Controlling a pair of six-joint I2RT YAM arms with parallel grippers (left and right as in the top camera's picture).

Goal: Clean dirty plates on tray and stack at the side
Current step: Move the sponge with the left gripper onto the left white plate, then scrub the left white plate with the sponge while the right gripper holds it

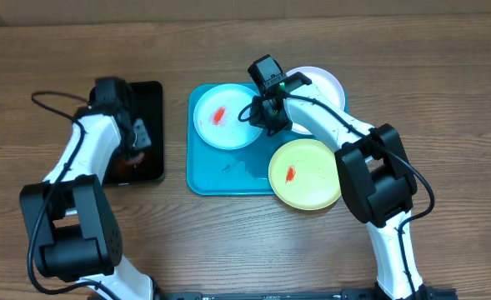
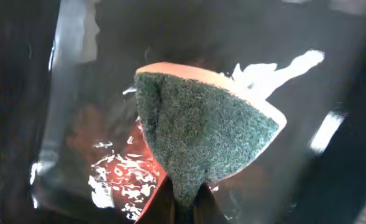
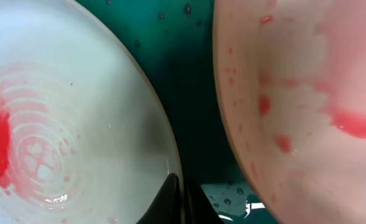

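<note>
While the overhead view looks down, the right gripper (image 1: 266, 112) sits at the rim of the pale blue plate (image 1: 220, 121). The white plate (image 1: 324, 83) lies just on the gripper's other side. The yellow-green plate (image 1: 308, 179) lies back toward that arm's base, at a corner of the turquoise tray (image 1: 220, 177). The left gripper (image 1: 137, 140) hangs over the black tray (image 1: 149, 93).

From the left wrist, its fingers are clamped on a green-faced sponge (image 2: 201, 130) above wet, dark tray.

From the right wrist, the fingertips pinch the pale blue plate's rim. The red-smeared white plate lies across a strip of tray.
</note>
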